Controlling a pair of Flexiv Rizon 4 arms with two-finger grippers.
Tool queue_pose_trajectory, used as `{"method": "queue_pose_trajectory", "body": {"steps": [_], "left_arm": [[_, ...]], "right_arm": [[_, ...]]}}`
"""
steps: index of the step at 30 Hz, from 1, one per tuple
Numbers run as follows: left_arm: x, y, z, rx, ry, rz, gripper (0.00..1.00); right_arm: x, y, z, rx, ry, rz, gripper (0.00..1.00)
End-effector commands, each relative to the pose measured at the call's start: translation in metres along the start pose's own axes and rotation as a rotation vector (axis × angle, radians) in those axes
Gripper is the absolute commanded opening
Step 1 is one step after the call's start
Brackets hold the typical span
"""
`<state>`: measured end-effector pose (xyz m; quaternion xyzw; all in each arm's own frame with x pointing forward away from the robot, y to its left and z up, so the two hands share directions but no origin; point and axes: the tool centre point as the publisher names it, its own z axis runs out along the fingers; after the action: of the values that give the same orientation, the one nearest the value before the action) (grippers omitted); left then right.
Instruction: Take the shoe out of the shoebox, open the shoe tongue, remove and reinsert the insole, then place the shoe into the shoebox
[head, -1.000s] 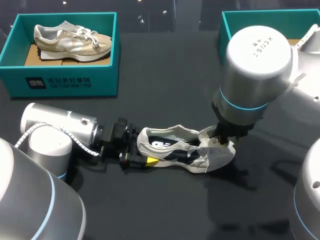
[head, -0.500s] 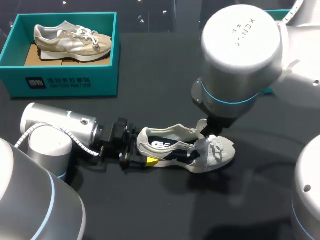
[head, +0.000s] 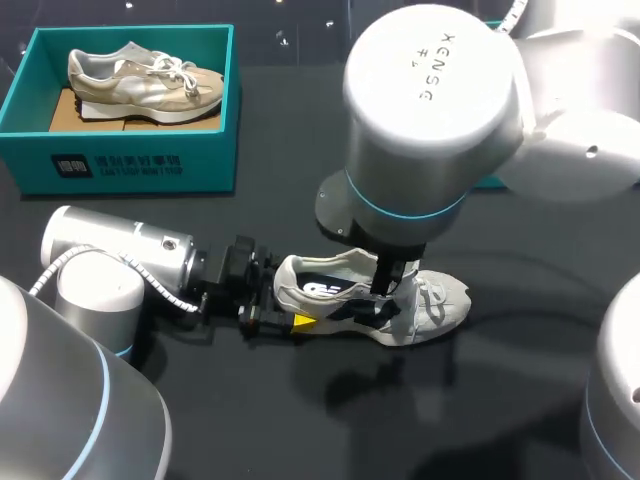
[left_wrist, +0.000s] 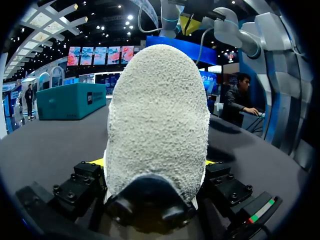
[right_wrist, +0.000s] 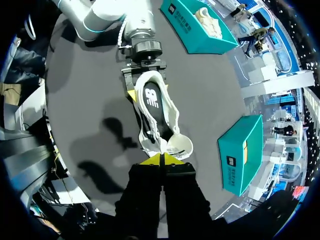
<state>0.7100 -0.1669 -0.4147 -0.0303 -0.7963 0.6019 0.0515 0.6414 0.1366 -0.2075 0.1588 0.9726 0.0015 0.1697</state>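
Note:
A white and navy shoe (head: 420, 305) lies on its sole on the dark table, toe to the right; its dark insole (head: 322, 288) with a white logo shows inside. My left gripper (head: 272, 312) lies low on the table, its fingers wide apart and pressed against both sides of the heel (left_wrist: 157, 115). My right gripper (head: 383, 288) hangs above the shoe's opening, shut, with nothing between its tips. From the right wrist, the shoe (right_wrist: 155, 112) stretches ahead of the closed yellow tips (right_wrist: 162, 160), its pale tongue (right_wrist: 180, 146) nearest them.
A teal shoebox (head: 130, 160) with a beige shoe (head: 140, 80) stands at the back left. A second teal box (right_wrist: 242, 152) stands at the back right, mostly hidden behind my right arm in the head view.
My right arm has swung left from the toe to above the shoe's middle, and its fingers have closed. The tongue has come back up off the toe. The left arm has kept still.

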Motion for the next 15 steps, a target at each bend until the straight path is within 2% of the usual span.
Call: {"method": "queue_pose_trajectory", "body": {"steps": [1,3,15], "left_arm": [[0.0002,0.0003,0.0022,-0.002,0.001,0.0,0.0],[0.0002,0.0003,0.0022,-0.002,0.001,0.0,0.0],[0.0002,0.0003,0.0022,-0.002,0.001,0.0,0.0]], "right_arm": [[0.006,0.0179,0.0133,-0.09,0.115,-0.307,0.0],[0.0081,0.0253,0.0189,-0.117,0.169,-0.343,0.0],[0.0081,0.0253,0.0189,-0.117,0.169,-0.343,0.0]]}}
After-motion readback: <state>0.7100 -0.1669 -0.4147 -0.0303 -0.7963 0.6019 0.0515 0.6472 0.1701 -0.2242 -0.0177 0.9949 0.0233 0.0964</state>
